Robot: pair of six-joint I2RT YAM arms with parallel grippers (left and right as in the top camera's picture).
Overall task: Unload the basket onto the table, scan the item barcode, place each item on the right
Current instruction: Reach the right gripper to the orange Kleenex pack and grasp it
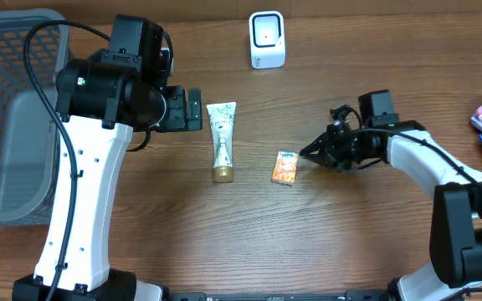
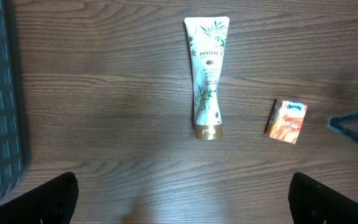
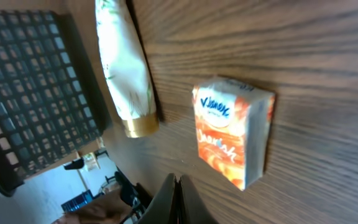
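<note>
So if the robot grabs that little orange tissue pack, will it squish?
Probably not: the tissue pack looks stiff-edged, like a small box, so it would likely keep its shape. It seems light for its size, and lying flat on the table, it shouldn't roll.

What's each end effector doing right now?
Left end effector: open, holding nothing.
Right end effector: closed, holding nothing, near the tissue pack.

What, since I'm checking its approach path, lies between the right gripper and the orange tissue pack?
Nothing: only bare table shows between the shut right gripper and the tissue pack, seen overhead and from the right wrist.
</note>
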